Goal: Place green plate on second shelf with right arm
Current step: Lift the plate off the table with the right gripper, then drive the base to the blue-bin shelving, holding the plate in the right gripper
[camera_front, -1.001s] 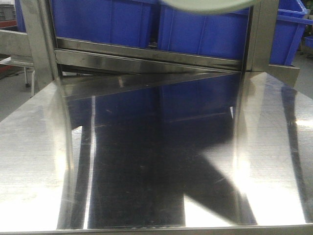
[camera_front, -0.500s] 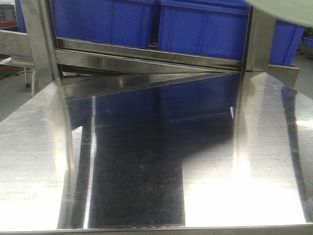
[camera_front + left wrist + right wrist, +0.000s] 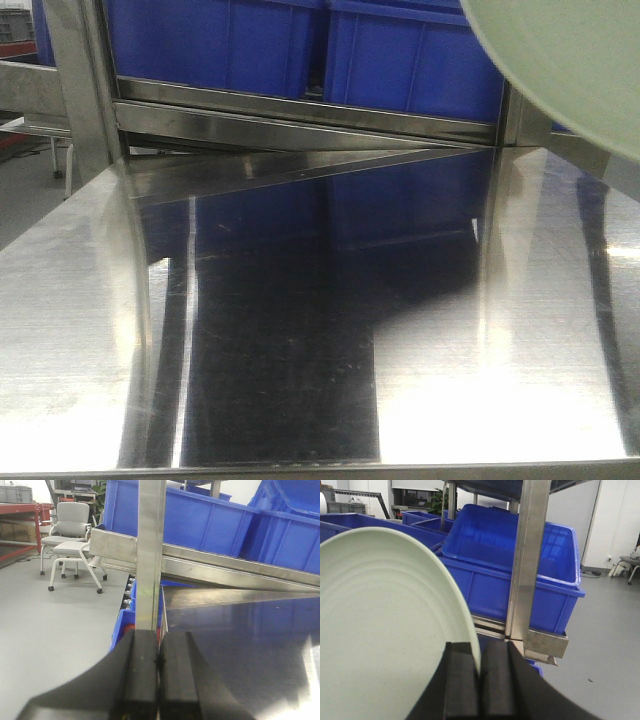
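Bins crowd the rack ahead of you. The front view shows two blue bins (image 3: 215, 45) (image 3: 410, 60) side by side on the shelf behind the steel tabletop (image 3: 300, 350), framed by two steel uprights, one at the left (image 3: 75, 80) and one at the right (image 3: 520, 115). The tabletop carries only reflections.

Your right gripper (image 3: 480, 680) is clamped on the rim of the green plate (image 3: 385, 630), its pads pinching the edge between them. The plate is held in the air, tilted up nearly on edge, and rests on no surface. In the front view the green plate (image 3: 570, 70) fills the upper right corner, overlapping the right upright and the end of the shelf rail. From the right wrist, a steel post (image 3: 527, 555) stands just to the right of the plate's rim. A large blue bin (image 3: 515, 570) sits straight behind the plate and the post. At least two more blue bins (image 3: 420, 517) show farther back on the left.

Your left gripper (image 3: 158, 665) is closed, pads touching, with nothing between them. It faces another steel post (image 3: 150, 555) at the table's corner. Two blue bins (image 3: 200, 520) (image 3: 290, 535) sit on the sloped shelf beyond it, and two grey chairs (image 3: 70, 525) (image 3: 77, 555) stand on the floor to the left.
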